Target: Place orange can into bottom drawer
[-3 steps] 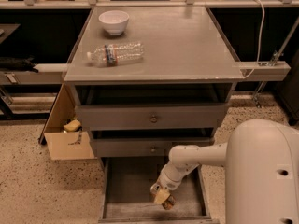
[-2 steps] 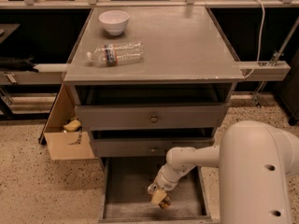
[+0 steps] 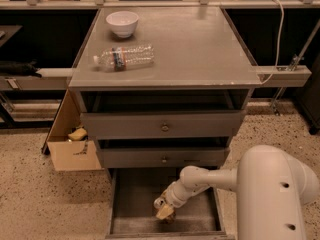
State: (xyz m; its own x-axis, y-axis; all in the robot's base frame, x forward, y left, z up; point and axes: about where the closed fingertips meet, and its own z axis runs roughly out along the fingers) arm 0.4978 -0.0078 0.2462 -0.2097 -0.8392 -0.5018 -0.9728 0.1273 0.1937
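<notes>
Now, at the bottom centre of the frame, the open wide grey bottom drawer [image 3: 131, 204] has the small coppery orange can [image 3: 160, 203] tilted over its scuffed floor, pinched in the gripper [image 3: 165, 213] reaching in from the right.

The gripper [image 3: 165, 212], low inside the bottom drawer [image 3: 132, 204], had slid slightly leftward in view over the drawer floor. Behind it, the arm [image 3: 212, 179] had swung the same way and dropped lower in view.
</notes>
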